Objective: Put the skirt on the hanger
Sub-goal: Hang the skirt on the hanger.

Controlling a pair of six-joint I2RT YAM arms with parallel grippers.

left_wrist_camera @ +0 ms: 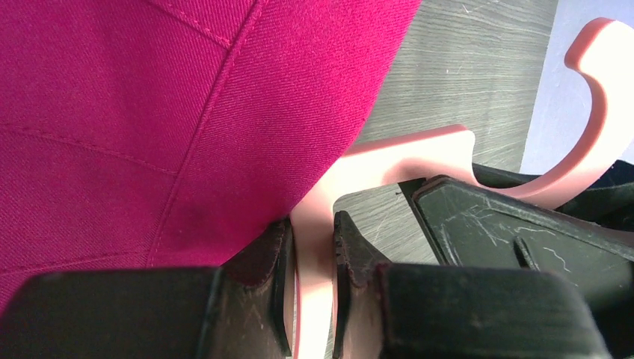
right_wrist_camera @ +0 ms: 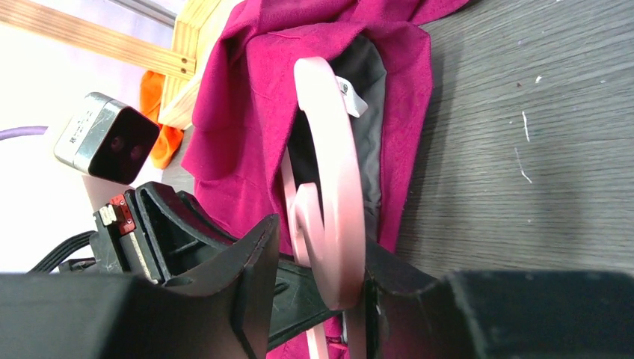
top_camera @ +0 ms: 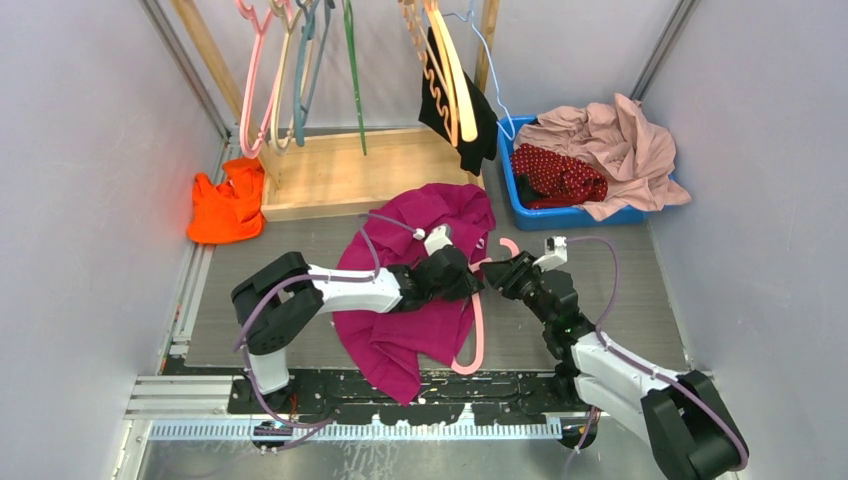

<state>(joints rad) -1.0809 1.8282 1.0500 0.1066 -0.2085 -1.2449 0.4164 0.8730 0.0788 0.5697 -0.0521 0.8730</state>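
- Two arms (top_camera: 350,290) in play: one left gripper (top_camera: 468,280), one right gripper (top_camera: 500,272)
- Five garments: one magenta skirt (top_camera: 560,175), one red dotted garment (top_camera: 400,330), one pale pink garment (top_camera: 625,145), one orange garment (top_camera: 225,210), one black garment (top_camera: 482,125)
- One blue bin (top_camera: 560,217)
- One pink hanger (top_camera: 478,335) on the bench (top_camera: 620,300)
- One wooden rack (top_camera: 340,175), its hanging hangers (top_camera: 455,85) too bunched to count

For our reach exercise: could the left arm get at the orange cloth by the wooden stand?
Probably, though not at once: the way to the orange cloth looks free, but the left gripper is clamped on the pink hanger and must let go first.
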